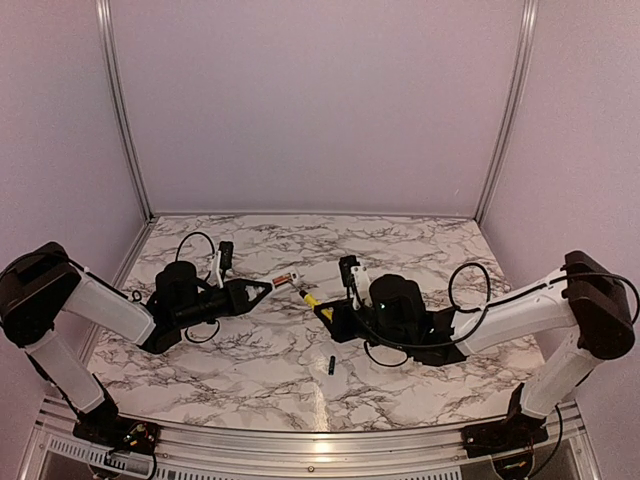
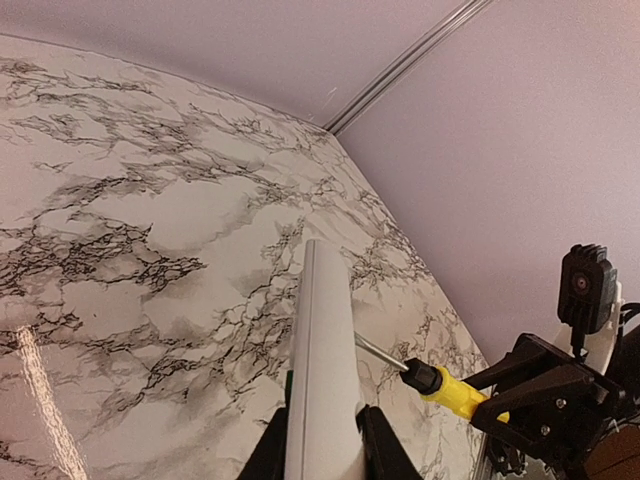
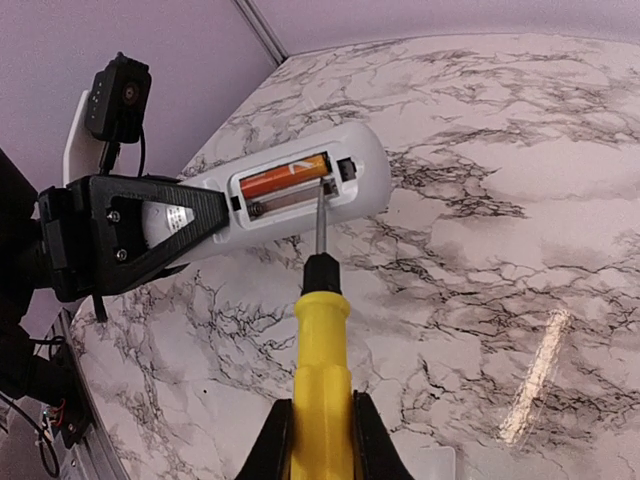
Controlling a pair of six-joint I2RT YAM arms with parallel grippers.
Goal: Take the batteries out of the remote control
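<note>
Remote control (image 3: 365,165) holds one orange battery (image 3: 285,177); one dark battery (image 1: 331,365) outside.

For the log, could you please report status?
Left gripper shut on remote control. Right gripper shut on screwdriver, tip beside orange battery. Dark battery on table.

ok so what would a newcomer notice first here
The remote, clamped in the left gripper over the middle of the table, has its back open with an orange battery seated inside. The right gripper holds a yellow screwdriver with its tip at that open bay. A dark battery lies loose on the table, nearer the arm bases.
</note>
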